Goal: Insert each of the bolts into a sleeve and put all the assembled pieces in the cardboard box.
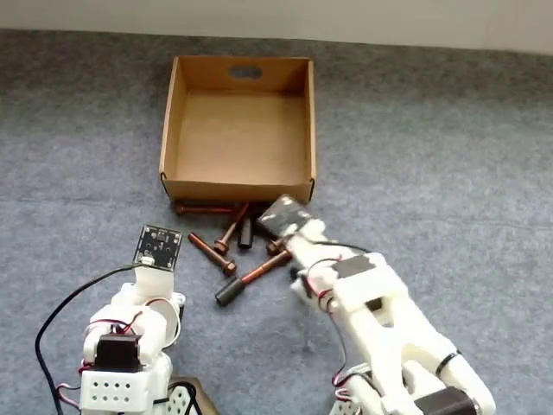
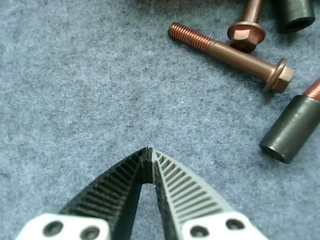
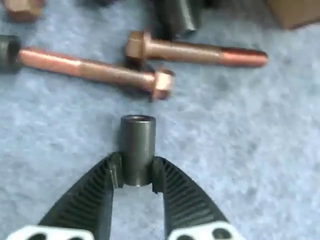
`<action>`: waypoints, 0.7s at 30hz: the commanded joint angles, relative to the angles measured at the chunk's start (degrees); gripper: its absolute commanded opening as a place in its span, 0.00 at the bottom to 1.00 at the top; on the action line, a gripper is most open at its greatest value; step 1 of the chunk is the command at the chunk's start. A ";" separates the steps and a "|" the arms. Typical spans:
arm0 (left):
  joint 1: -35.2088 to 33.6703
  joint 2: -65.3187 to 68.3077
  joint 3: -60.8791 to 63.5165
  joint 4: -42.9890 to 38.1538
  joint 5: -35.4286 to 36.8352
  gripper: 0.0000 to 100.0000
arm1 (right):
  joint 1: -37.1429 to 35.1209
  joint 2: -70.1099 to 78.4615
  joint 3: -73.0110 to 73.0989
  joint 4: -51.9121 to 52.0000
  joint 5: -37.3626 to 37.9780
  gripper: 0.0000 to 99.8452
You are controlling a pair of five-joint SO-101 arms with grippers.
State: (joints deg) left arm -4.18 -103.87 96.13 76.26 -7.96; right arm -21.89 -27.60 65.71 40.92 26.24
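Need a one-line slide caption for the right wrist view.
Right gripper, jaws shut on a dark sleeve, over grey carpet with two copper bolts lying just ahead.

A grey, felt-like carpet (image 1: 467,156) covers the whole work surface (its nap looks short and slightly mottled), lit softly and evenly. Along the far edge runs a pale, plain wall (image 1: 363,15).
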 commanded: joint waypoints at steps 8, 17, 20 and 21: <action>0.75 -0.57 1.01 0.00 0.09 0.01 | 13.67 -0.13 -0.40 10.42 -3.96 0.00; 0.75 -0.57 1.01 0.00 0.09 0.01 | 13.49 -26.59 9.45 16.75 -5.10 0.00; 0.75 -0.57 1.01 0.00 0.09 0.01 | 11.74 -36.35 12.09 22.99 -5.19 0.01; 0.75 -0.57 1.01 0.00 0.09 0.01 | 11.65 -38.55 12.26 23.96 -5.19 0.02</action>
State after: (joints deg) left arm -4.18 -103.87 96.13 76.26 -7.96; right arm -9.32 -57.85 77.76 61.49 21.67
